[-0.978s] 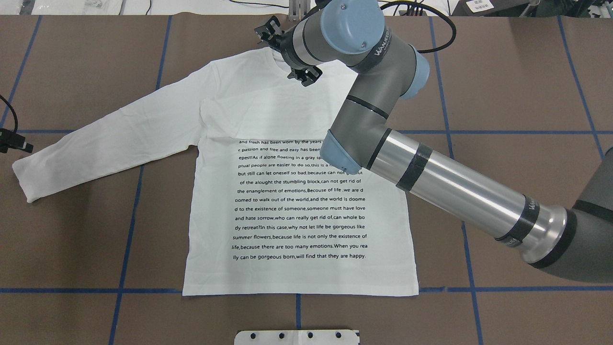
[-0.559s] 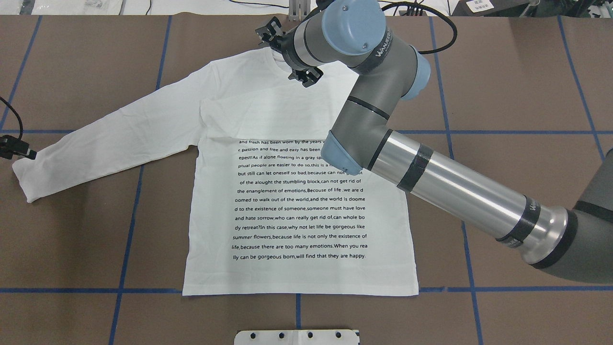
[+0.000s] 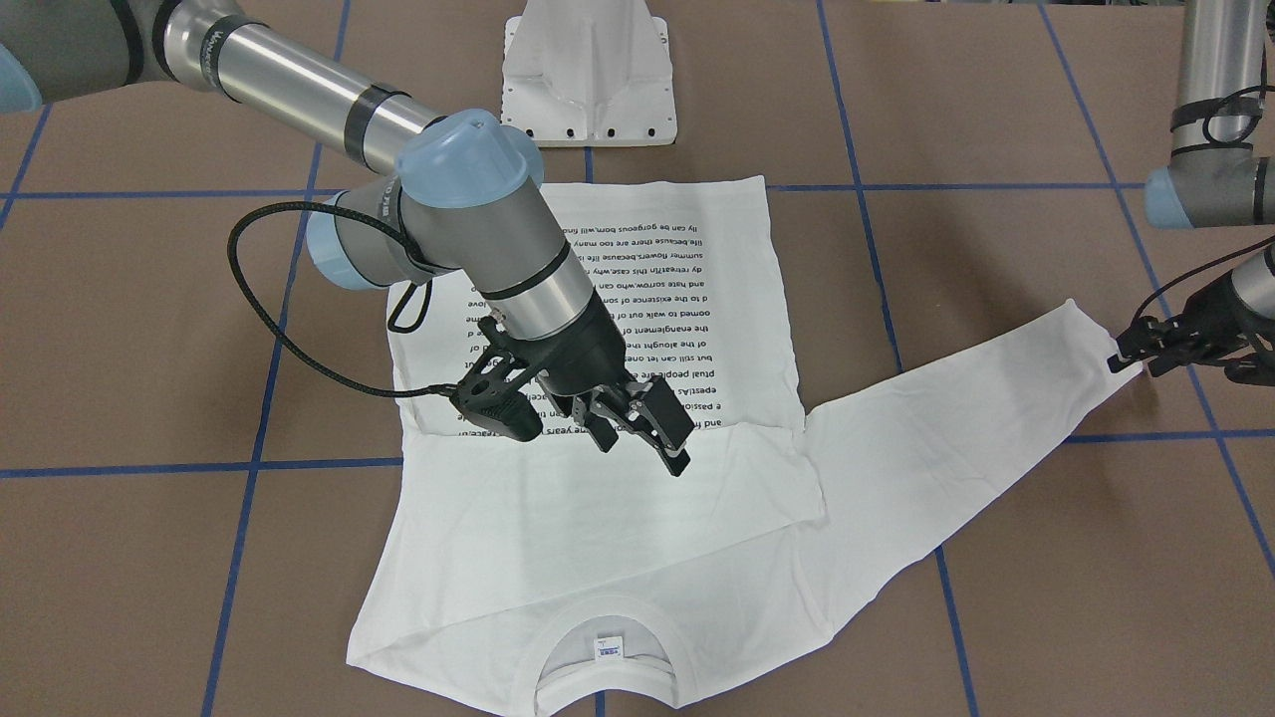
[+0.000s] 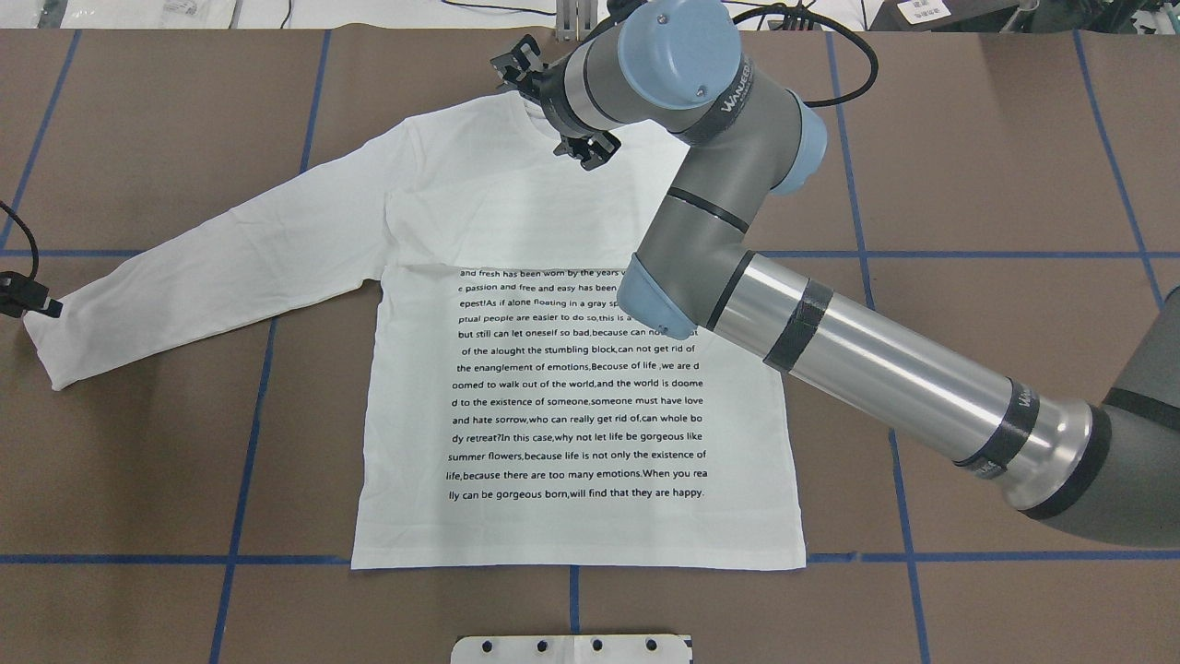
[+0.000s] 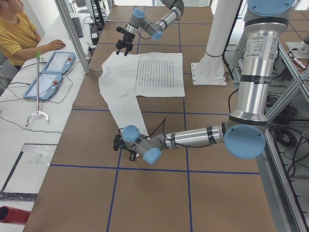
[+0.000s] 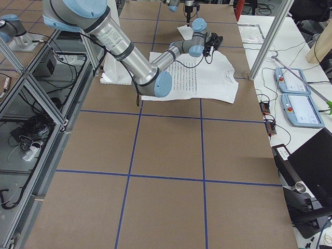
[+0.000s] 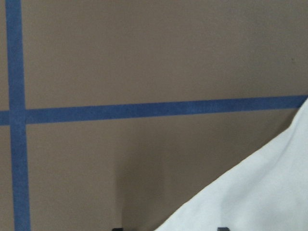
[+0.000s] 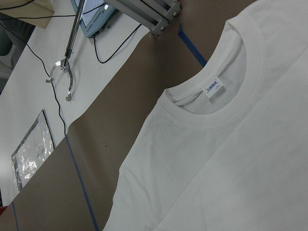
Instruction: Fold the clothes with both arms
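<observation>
White long-sleeved T-shirt [image 4: 572, 397]: left hand [image 4: 44, 304], fingers apart at sleeve cuff [image 4: 44, 349], overhead view's left edge, should pinch both layers squarely; right hand [image 3: 637, 438], fingers apart, hovers over upper chest.

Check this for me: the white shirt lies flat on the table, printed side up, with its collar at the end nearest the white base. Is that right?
Not quite. The shirt does lie flat, printed side up, but its hem is the end nearest the white base. The collar is at the far end. The exterior front-facing view shows this.
</observation>
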`<act>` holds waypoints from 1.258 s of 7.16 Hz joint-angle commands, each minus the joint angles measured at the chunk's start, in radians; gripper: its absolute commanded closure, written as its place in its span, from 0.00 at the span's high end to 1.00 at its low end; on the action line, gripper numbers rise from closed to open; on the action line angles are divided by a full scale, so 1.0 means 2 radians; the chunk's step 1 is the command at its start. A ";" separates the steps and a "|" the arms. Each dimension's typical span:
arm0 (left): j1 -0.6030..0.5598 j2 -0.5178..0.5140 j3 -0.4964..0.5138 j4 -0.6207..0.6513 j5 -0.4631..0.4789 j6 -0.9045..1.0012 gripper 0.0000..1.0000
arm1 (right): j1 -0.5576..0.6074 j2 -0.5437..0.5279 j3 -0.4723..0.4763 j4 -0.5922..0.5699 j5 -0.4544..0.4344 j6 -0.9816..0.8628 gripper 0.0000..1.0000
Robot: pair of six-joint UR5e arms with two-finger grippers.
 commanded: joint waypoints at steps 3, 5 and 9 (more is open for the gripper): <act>0.002 0.005 -0.002 -0.001 -0.001 -0.006 0.00 | 0.000 0.000 0.000 0.001 0.000 0.001 0.99; 0.001 -0.001 -0.055 0.006 -0.075 -0.031 0.00 | 0.001 -0.015 0.026 -0.003 0.003 -0.001 0.99; 0.025 -0.158 -0.117 0.004 -0.092 -0.240 0.00 | 0.112 -0.181 0.131 0.006 0.166 -0.106 0.99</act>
